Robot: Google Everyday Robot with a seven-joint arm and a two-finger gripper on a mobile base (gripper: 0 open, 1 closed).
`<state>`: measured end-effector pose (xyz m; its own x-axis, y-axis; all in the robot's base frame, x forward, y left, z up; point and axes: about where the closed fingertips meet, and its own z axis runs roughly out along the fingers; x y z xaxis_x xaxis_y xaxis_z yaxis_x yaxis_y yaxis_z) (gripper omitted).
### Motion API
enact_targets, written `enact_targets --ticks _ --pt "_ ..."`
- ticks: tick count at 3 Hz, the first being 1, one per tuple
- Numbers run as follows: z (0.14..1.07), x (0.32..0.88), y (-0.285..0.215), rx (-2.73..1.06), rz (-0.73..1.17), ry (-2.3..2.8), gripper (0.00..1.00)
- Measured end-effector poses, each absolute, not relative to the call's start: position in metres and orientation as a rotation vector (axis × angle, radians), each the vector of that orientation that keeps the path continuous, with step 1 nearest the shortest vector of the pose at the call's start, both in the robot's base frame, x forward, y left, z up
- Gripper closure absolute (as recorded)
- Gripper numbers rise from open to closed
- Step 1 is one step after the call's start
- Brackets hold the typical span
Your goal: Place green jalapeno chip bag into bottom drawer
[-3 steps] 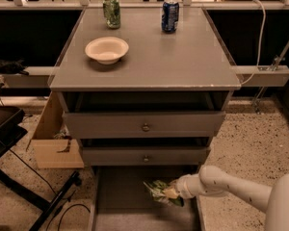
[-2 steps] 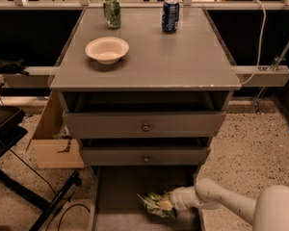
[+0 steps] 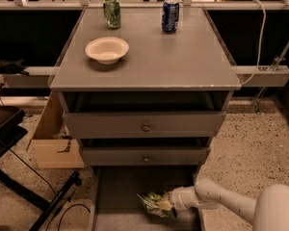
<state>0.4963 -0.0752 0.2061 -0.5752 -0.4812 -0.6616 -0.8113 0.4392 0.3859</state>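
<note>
The green jalapeno chip bag [image 3: 153, 203] is a crumpled, shiny green foil bag low over the floor of the bottom drawer [image 3: 120, 186], which is pulled out under the grey cabinet. My gripper [image 3: 166, 206] reaches in from the lower right on a white arm and is opening at the bag's right end. The bag sits right of the drawer's middle, close to or on the floor; I cannot tell which.
Two upper drawers with round knobs [image 3: 145, 127] are shut. On the cabinet top stand a white bowl [image 3: 107, 49], a green soda can [image 3: 112, 11] and a blue can [image 3: 170, 15]. A cardboard box [image 3: 53, 138] and a black stand [image 3: 19, 177] are on the left.
The gripper and the bag have moved lower and leftward into the bottom drawer.
</note>
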Motion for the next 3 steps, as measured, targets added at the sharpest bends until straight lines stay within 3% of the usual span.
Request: enact_targets --ticks 1,2,3 --pt "0.2061 0.4962 -0.0751 -1.088 0.963 2.236 0.19" --pt "0.2061 0.4962 -0.0751 -1.088 0.964 2.236 0.0" --pt "0.2061 0.4962 -0.0751 -1.088 0.964 2.236 0.0"
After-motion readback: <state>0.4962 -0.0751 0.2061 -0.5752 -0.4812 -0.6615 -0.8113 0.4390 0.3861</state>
